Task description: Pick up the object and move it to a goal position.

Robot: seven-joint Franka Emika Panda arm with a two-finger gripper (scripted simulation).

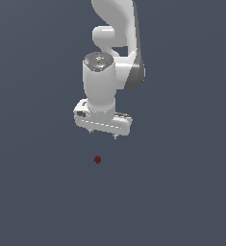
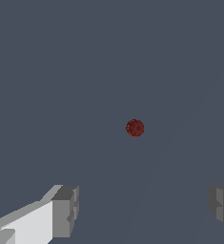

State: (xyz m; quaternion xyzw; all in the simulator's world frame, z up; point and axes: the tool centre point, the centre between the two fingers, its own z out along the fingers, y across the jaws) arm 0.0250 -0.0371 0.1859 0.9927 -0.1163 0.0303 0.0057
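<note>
The object (image 1: 97,159) is a tiny dark red ball lying on the flat grey surface, far smaller than my white gripper (image 1: 103,134). In the exterior view the gripper hangs above the ball, well clear of it and slightly toward the exterior view's right. Its fingers are spread wide and hold nothing. The wrist view shows the object (image 2: 135,127) ahead of the gripper (image 2: 144,209), with a grey fingertip (image 2: 66,209) on each side of the picture and an empty gap between them.
The white arm (image 1: 115,53) rises behind the gripper toward the top of the exterior view. A plain dark grey surface (image 1: 37,192) fills everything around the ball.
</note>
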